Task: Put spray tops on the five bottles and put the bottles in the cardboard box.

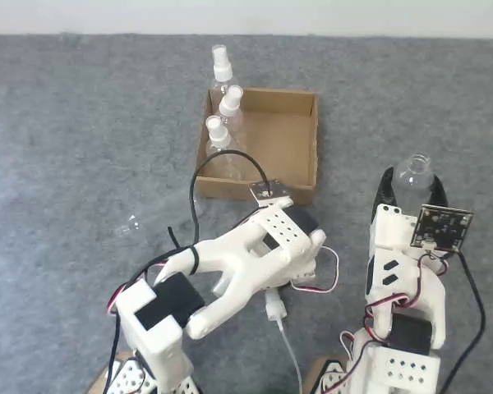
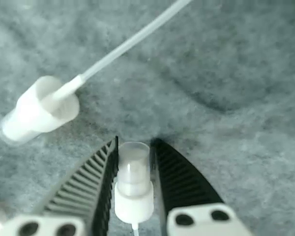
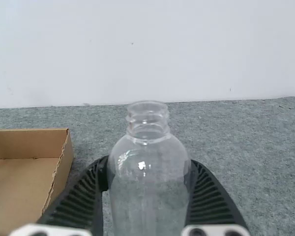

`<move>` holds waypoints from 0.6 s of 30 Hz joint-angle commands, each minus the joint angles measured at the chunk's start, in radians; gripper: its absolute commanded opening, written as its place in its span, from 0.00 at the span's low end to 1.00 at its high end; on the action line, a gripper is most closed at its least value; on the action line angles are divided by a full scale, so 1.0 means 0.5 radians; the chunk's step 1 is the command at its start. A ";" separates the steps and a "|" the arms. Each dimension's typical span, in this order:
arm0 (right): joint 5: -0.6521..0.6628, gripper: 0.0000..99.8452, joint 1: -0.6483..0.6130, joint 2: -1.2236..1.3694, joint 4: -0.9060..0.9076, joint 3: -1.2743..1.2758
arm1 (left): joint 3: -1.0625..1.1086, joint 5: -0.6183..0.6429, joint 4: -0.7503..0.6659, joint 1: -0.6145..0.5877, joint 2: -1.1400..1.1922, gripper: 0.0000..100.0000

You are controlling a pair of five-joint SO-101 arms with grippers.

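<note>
My right gripper (image 1: 412, 185) (image 3: 147, 164) is shut on a clear bottle (image 1: 413, 171) (image 3: 147, 172), held upright with its neck uncapped, to the right of the cardboard box (image 1: 300, 148). My left gripper (image 2: 135, 145) is low over the carpet near the box's front and shut on a white spray top (image 2: 133, 182). A second spray top (image 1: 274, 307) (image 2: 39, 110) lies close by, its thin tube trailing away. Two capped bottles (image 1: 220, 139) stand in the box's left side. A third capped bottle (image 1: 222, 66) stands at its far left corner; I cannot tell whether it is inside.
Another clear bottle (image 1: 152, 215) without a top lies on the grey carpet left of the box. The left arm's white body (image 1: 230, 271) stretches across the middle foreground. A pale wall (image 3: 147, 49) bounds the far side.
</note>
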 commanded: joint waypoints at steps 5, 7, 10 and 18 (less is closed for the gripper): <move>-0.015 0.06 0.017 -0.044 -0.051 -0.040 | -0.167 -0.018 0.110 -0.184 -0.043 0.01; -0.015 0.06 0.017 -0.044 -0.051 -0.040 | -0.232 -0.021 0.178 -0.218 -0.043 0.01; -0.015 0.06 0.017 -0.044 -0.051 -0.040 | -0.339 -0.021 0.307 -0.221 -0.043 0.01; -0.015 0.06 0.017 -0.044 -0.051 -0.040 | -0.440 -0.015 0.420 -0.227 -0.046 0.01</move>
